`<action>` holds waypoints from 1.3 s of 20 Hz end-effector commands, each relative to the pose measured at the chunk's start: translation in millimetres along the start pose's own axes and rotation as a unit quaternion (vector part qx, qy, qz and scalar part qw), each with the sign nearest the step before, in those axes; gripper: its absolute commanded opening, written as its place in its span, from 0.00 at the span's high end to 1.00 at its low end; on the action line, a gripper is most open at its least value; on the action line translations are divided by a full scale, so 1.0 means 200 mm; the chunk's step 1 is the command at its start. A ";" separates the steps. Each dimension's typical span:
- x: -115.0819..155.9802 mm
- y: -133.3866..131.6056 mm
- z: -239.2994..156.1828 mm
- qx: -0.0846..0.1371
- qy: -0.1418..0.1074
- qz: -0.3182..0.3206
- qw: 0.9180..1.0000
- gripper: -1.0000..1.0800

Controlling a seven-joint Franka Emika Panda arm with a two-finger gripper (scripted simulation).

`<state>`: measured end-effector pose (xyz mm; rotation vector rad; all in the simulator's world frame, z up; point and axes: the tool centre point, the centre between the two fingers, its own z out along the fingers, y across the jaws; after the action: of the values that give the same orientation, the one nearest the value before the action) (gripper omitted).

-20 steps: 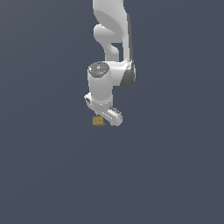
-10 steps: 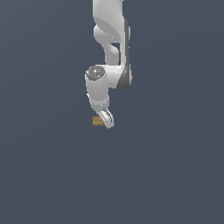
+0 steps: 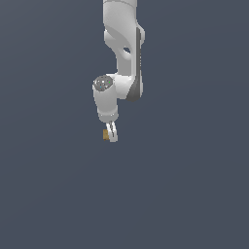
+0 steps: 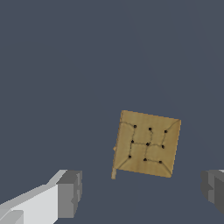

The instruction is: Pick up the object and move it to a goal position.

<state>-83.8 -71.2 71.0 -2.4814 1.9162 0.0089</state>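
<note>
The object is a tiny tan, golden-brown block on the dark grey floor. In the exterior view it sits just to the left of my white gripper, partly hidden behind the fingers. In the wrist view the object shows as a square tan face with thin lines and black dots. It lies ahead of the gap between my two grey finger pads, not between them. My gripper is open and holds nothing.
The white arm comes down from the top of the exterior view. A plain dark grey floor fills all else. No goal marker shows.
The wrist has turned, so the hand now shows nearly edge-on. The gripper has come closer over the object. The object has stayed in place.
</note>
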 end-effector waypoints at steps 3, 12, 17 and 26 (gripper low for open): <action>0.02 0.04 0.03 0.000 0.002 0.045 0.999 0.04; 0.03 0.07 0.05 0.000 0.004 0.080 0.997 0.04; 0.03 0.07 0.07 -0.001 0.004 0.078 0.997 0.04; 0.03 0.08 0.25 -0.001 0.004 0.080 0.997 0.04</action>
<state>-97.4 -80.5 26.4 -2.3264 2.1118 0.0014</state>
